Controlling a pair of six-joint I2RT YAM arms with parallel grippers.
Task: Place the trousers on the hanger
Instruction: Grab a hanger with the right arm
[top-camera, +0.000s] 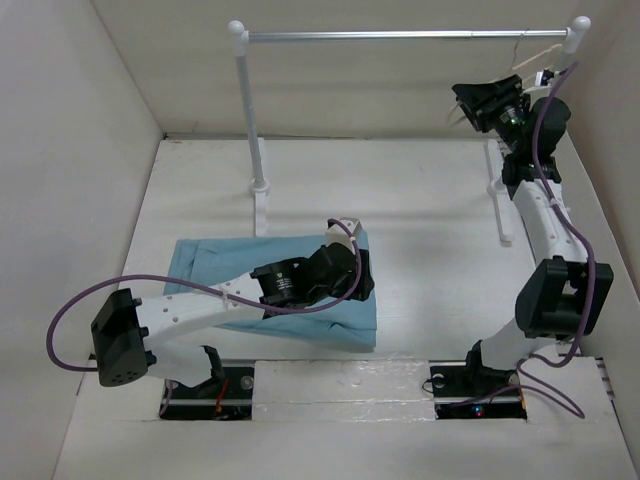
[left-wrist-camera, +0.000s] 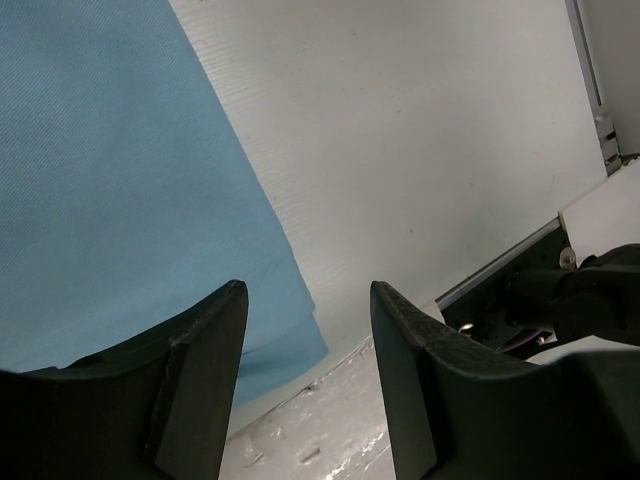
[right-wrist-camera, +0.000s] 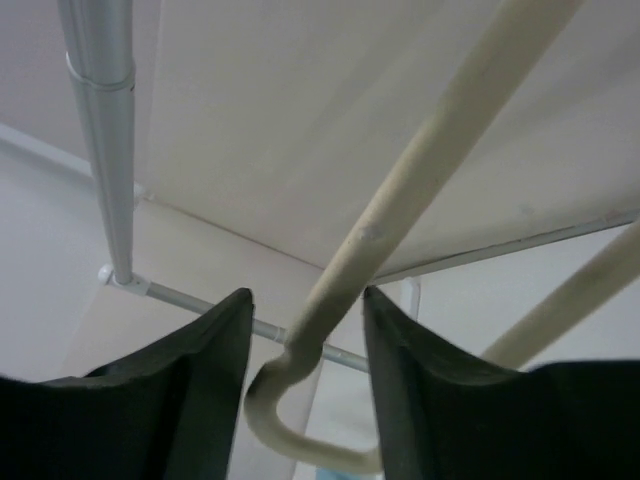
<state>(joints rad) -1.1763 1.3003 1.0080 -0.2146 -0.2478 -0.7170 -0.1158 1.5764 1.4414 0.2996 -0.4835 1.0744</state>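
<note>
Left claw: spread, we are hovering over edge of light blue fabric trousers for pickup | right claw: spread, straddling stem of thin cream-white plastic hanger, readying a grip.

Left arm low, left gripper spread wide; right arm raised high, right gripper parted.

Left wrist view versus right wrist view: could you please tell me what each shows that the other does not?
Only the left wrist view shows the light blue fabric trousers lying on the white table. Only the right wrist view shows the cream-white plastic hanger and the silver metal rail. Both show their own hand open: the left hand, and the right hand straddling the hanger.
</note>
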